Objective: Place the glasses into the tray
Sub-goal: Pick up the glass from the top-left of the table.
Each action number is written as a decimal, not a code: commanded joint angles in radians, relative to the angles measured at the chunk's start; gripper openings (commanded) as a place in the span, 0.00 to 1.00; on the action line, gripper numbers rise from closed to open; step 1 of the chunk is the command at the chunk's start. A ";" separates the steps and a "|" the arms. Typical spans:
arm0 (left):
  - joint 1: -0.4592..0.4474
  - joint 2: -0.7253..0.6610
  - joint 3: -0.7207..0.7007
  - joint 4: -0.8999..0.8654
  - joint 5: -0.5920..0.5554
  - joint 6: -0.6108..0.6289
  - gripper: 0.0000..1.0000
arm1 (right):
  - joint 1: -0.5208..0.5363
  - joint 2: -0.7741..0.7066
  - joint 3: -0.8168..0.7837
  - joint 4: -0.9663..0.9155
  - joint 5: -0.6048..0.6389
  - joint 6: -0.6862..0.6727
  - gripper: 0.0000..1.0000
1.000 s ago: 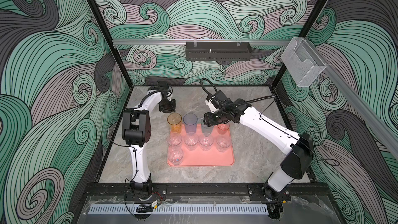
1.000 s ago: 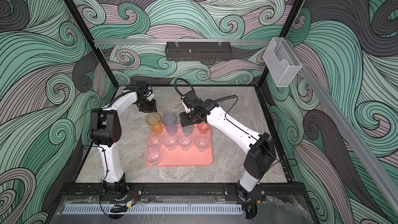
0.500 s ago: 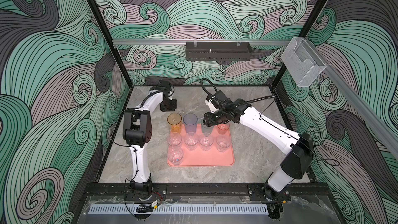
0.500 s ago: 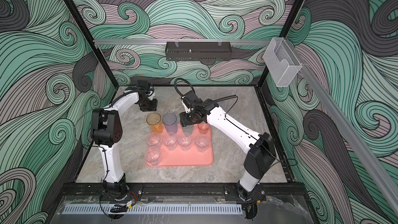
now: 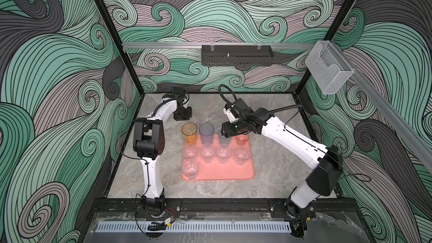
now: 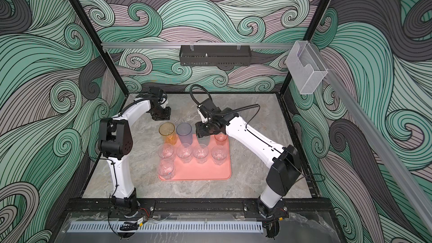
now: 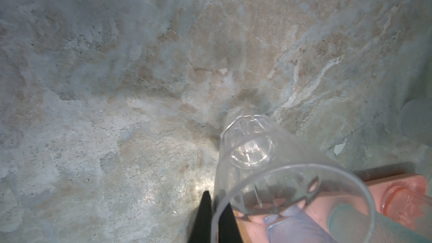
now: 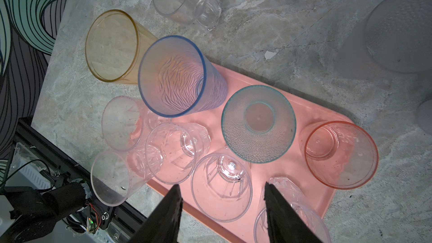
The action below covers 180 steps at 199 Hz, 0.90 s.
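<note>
- Now, my left claw (image 7: 214, 201) is pinched tight on the wall of 1 short clear glass (image 7: 280, 178). 1 finger (image 7: 203, 218) is outside the rim and the other inside.
- That glass is at the far side of the tabletop (image 5: 268, 160), just beyond the far edge of the tray (image 5: 229, 171) and near the tall amber glass (image 5: 189, 133). Whether its base rests on the stone or hangs just above it, I cannot tell.
- My right claw (image 8: 221, 185) hangs over the tray's back row, jaws partway apart, gripping nothing. The teal glass (image 8: 258, 123) stands free below it.
- Tally at the tray: amber, blue-violet glass (image 5: 206, 133), teal and the short reddish glass (image 5: 242, 137) along the far edge.
- In front of them are 5 clear glasses: 4 in a row (image 5: 207, 153) and 1 alone at the near-left corner (image 5: 190, 168). Whether the amber one's foot is on or off the tray corner, I cannot tell.
- Handling, my judgement: light, stiff, thin-walled and slick. A rim pinch sits off-centre, so the glass may swing or slide in my grip. I should go slowly and keep it upright. A knock would more likely tip or crack it than bend it.
- Room: the near row to the right of the lone clear glass is bare pink, the obvious landing spot.
- Edges: the tray rim is low but must be cleared. The 2 tall tumblers stand between my glass and that bare patch, so I carry high over them or swing round the left side. The right arm crowds the back row, so I keep well apart from it.
</note>
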 commanded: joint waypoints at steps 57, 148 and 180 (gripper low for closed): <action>-0.011 -0.087 0.021 0.017 -0.005 -0.018 0.00 | -0.009 -0.031 -0.017 0.012 0.010 0.013 0.58; -0.055 -0.305 0.012 0.120 -0.134 -0.035 0.00 | -0.033 -0.078 0.032 0.015 0.065 0.058 0.58; -0.136 -0.404 -0.014 0.187 -0.215 0.010 0.00 | -0.045 -0.126 0.057 0.019 0.079 0.100 0.59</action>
